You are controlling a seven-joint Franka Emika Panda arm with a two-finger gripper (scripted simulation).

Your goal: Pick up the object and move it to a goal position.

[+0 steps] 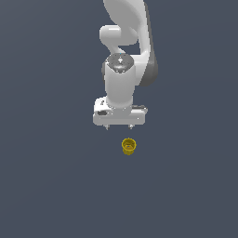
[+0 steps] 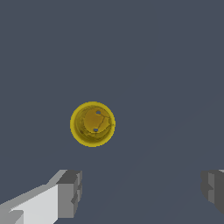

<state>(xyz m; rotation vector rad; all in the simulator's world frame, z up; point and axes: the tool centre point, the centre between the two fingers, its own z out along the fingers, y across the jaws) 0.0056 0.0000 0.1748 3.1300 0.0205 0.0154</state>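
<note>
- Since the gripper (image 1: 119, 126) is spread wide with nothing between its fingers, this looks like the approach step, before any grab happens.
- In the wrist view the two grey fingertips (image 2: 70, 193) sit far apart near the frame's edges, so it's released and empty for sure.
- The gripper hangs pointing straight down from the white arm (image 1: 122, 83), and I'd say it's above the surface, not touching anything.
- The yellow cup (image 1: 128, 146) stands upright on the dark grey bench (image 1: 51, 186), mouth facing up, just below the gripper in the exterior view and a touch toward the exterior view's right.
- From the wrist view you look right down into the cup (image 2: 92, 124): hollow inside, flared rim, and it sits outside the span between the fingers, not between them yet.
- To do this step well, my take: shift the gripper sideways first until the cup is centred between the fingers, then drop straight down.
- The cup is narrower than the opening, so there's room to spare, but coming down off-centre could clip the rim and tip it.
- I'd close lower on the tapered body instead of the flared lip, since a tapered wall may squirt out of the pinch.
- No goal marker shows in either view, so I can't tell where it needs to go.
</note>
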